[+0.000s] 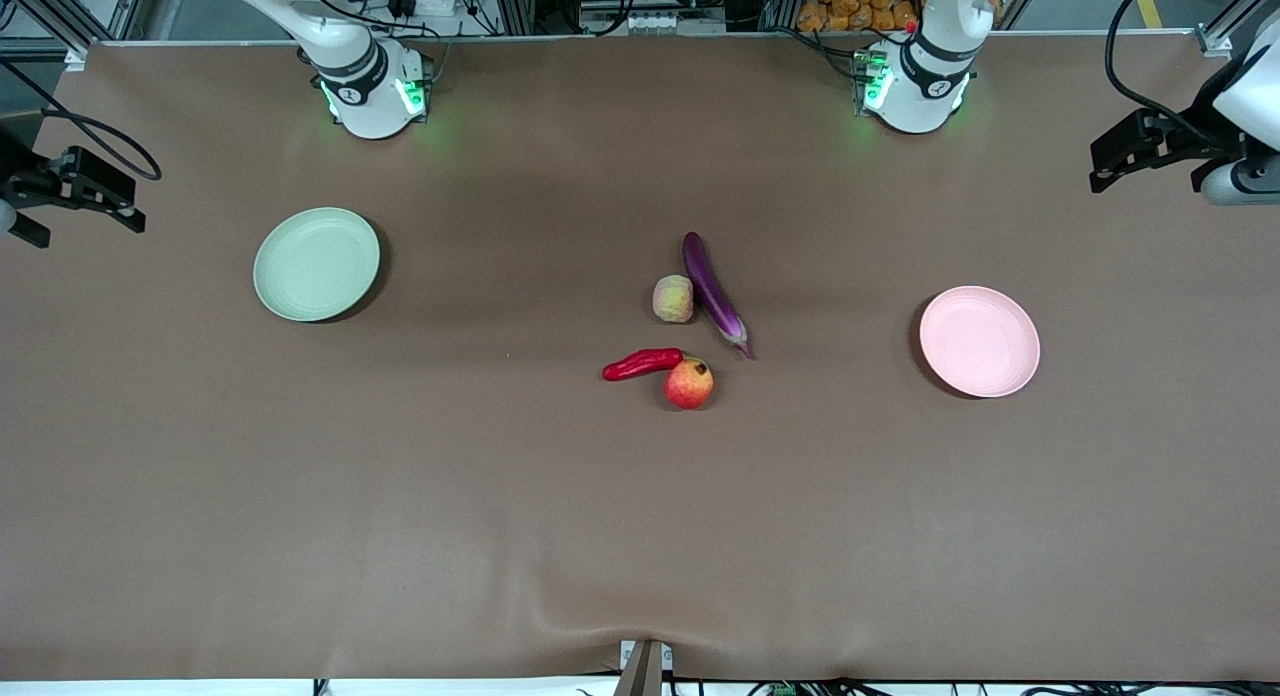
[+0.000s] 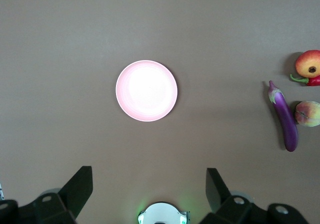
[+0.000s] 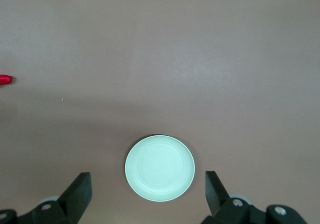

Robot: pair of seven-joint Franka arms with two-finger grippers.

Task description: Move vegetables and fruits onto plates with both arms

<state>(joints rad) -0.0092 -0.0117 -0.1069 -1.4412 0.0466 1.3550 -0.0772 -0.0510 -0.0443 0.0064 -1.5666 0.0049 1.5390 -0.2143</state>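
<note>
The purple eggplant [image 1: 712, 291], pale peach [image 1: 673, 299], red chili pepper [image 1: 642, 364] and red-orange pomegranate-like fruit [image 1: 689, 383] lie close together mid-table. The green plate [image 1: 316, 264] is toward the right arm's end and the pink plate [image 1: 979, 340] toward the left arm's end; both are bare. My left gripper [image 2: 150, 174] is open and empty, high over the table, with the pink plate [image 2: 146, 90], eggplant [image 2: 285, 116], peach [image 2: 307, 114] and fruit [image 2: 308, 63] in its view. My right gripper [image 3: 148, 176] is open and empty, high over the green plate [image 3: 159, 168].
The brown table cover [image 1: 500, 496] spans the whole table. The two arm bases [image 1: 370, 91] [image 1: 915, 81] stand at the table's edge farthest from the front camera. In the front view the left gripper [image 1: 1140, 151] and right gripper [image 1: 75, 191] hang at the table's ends.
</note>
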